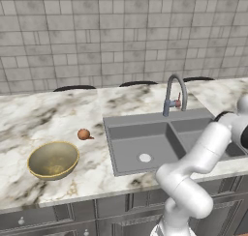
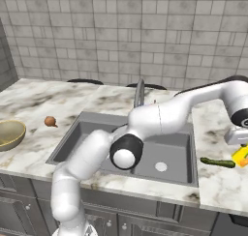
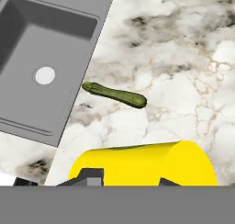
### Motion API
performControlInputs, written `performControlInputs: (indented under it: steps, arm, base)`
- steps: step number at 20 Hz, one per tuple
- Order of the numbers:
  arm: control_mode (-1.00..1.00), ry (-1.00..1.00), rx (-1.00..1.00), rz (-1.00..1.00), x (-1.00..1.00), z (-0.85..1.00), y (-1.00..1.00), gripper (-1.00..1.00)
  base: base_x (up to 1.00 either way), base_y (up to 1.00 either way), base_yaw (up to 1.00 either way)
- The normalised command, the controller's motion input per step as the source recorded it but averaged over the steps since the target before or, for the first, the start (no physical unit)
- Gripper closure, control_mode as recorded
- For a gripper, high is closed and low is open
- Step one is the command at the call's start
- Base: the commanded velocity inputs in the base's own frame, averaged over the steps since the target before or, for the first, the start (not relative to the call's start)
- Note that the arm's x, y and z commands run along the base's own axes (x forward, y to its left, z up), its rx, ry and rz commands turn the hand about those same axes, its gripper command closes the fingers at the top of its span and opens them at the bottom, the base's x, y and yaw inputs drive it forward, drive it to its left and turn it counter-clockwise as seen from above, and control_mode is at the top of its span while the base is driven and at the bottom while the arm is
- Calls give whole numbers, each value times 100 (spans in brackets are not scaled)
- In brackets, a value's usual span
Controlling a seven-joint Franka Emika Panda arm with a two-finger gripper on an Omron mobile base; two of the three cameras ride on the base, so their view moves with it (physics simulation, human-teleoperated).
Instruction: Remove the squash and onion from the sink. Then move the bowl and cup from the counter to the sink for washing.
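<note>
Jaws clamped on the cup (image 3: 147, 163), held above the counter (image 3: 183, 58) right of the sink (image 3: 46, 44); squash (image 3: 114, 94) lies just beyond on the counter; risk: a slack grip drops the cup before it reaches the basin.

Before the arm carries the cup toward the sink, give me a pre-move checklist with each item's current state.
1. Cup gripped: ok, the gripper is shut on it, the cup lying sideways between the fingers.
2. Squash out of the sink: ok, it lies on the counter to the right of the basins.
3. Onion out of the sink: ok, it sits on the counter beside the bowl.
4. Basins free for the cup: ok, just the drain holes show in them.
5. Bowl moved: not ok, it is on the counter left of the sink.
6. Cup lifted off the counter: cannot tell.
</note>
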Motion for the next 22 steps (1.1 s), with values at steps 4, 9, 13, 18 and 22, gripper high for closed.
performControlInputs:
  steps: [4,9,13,18,22]
  arm:
    - [-100,-16,-3,0,-3,-4,56,100]
    - [-100,-15,-7,1,-2,-12,55,100]
    - [-100,-11,-16,1,7,-7,42,100]
    - [-100,-5,-27,0,8,2,46,100]
    - [-100,0,-31,0,4,12,29,100]
  base:
    - [0,0,0]
    - [0,0,0]
    - [0,0,0]
    - [0,0,0]
    - [0,0,0]
